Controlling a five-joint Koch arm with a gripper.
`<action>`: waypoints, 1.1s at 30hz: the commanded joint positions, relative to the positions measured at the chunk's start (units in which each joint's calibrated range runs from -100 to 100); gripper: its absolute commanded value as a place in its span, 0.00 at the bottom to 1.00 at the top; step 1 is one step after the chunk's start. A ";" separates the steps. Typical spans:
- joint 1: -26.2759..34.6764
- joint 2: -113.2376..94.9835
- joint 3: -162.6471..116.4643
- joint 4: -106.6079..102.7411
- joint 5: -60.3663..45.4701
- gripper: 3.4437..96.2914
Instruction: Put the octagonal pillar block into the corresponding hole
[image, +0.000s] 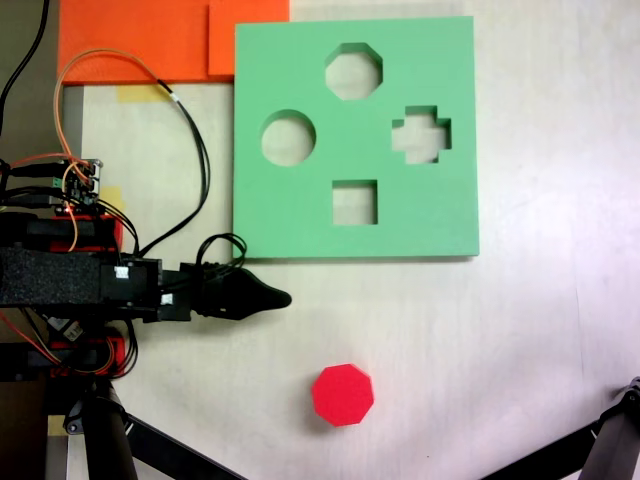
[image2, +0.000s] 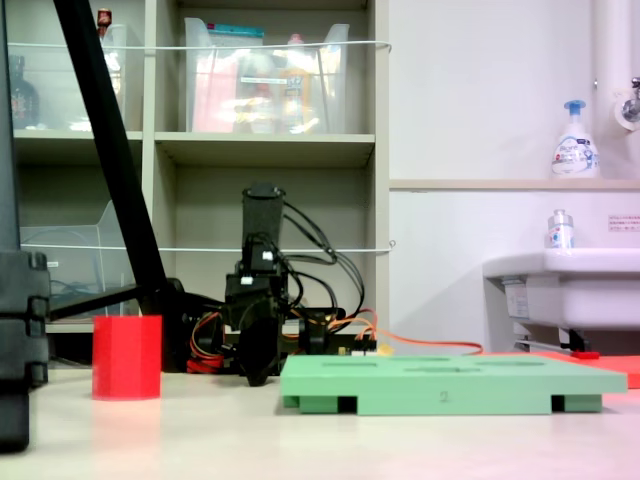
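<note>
One red octagonal pillar block is standing alone on the pale bench, well apart from the green board's octagonal hole, while the empty end effector is resting with jaws together, shelving and a sink behind.
</note>
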 joint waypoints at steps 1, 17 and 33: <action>0.00 -0.55 -1.08 -5.60 -0.29 0.49; -2.44 -0.55 -1.08 -4.63 7.23 0.49; -7.28 -0.55 43.19 -65.30 27.50 0.44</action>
